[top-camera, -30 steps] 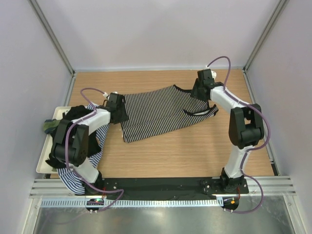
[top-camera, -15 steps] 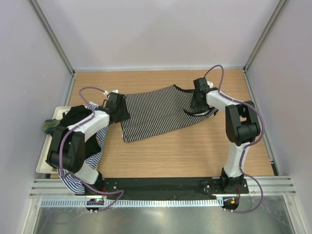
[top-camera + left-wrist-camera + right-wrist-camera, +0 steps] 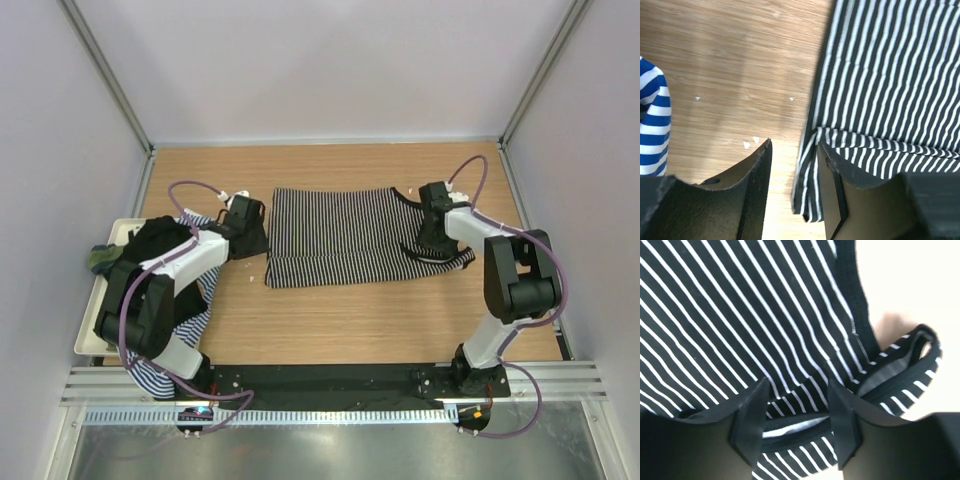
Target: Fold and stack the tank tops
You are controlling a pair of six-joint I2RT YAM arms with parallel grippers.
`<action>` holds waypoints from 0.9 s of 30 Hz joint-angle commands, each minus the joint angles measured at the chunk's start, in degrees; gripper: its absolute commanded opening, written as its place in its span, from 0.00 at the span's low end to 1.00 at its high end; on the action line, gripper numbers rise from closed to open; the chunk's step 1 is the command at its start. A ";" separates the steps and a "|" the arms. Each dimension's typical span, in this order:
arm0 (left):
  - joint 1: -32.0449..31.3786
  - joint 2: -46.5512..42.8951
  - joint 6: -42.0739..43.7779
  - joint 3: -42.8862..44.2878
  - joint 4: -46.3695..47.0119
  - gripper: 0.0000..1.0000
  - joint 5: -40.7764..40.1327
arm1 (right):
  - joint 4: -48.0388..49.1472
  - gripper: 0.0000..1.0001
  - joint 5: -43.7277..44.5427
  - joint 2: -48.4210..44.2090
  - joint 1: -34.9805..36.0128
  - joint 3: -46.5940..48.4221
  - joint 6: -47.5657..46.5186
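The black-and-white striped tank top (image 3: pixel 340 235) lies spread flat across the middle of the wooden table, its straps at the right end (image 3: pixel 440 255). My left gripper (image 3: pixel 252 232) stands at its left hem. In the left wrist view that gripper (image 3: pixel 794 145) is open, the hem (image 3: pixel 812 165) lying against the right finger with bare wood beside it. My right gripper (image 3: pixel 432 222) is over the neckline end. In the right wrist view that gripper (image 3: pixel 797 384) is open, its jaws on either side of a ridge of striped cloth (image 3: pixel 740 305).
A white tray (image 3: pixel 85 335) at the left edge carries a heap of other tank tops: black (image 3: pixel 160 240), green (image 3: pixel 100 260) and blue-and-white striped (image 3: pixel 205 290), the last spilling over toward the left arm's base. Grey walls close in three sides. Small white specks (image 3: pixel 751 143) lie on the wood.
The striped tank top has swung from slanted to square with the table and shifted right. The right gripper moved right and nearer; the left gripper followed slightly to the right.
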 commanded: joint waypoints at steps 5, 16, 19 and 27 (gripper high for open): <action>-0.04 2.91 0.37 9.26 -1.04 0.43 -0.78 | -1.17 0.59 0.85 -5.22 -0.99 6.77 -1.23; 3.74 22.06 3.62 36.15 -7.61 0.42 -1.39 | 1.30 0.52 -11.53 12.59 -1.08 30.67 -7.65; 5.23 27.25 4.24 44.76 -9.12 0.43 -1.22 | -1.16 0.52 -14.35 19.54 -1.08 38.59 -8.43; 6.64 39.38 3.98 56.64 -9.91 0.52 3.87 | -3.18 0.58 -15.59 30.89 -1.17 50.98 -8.52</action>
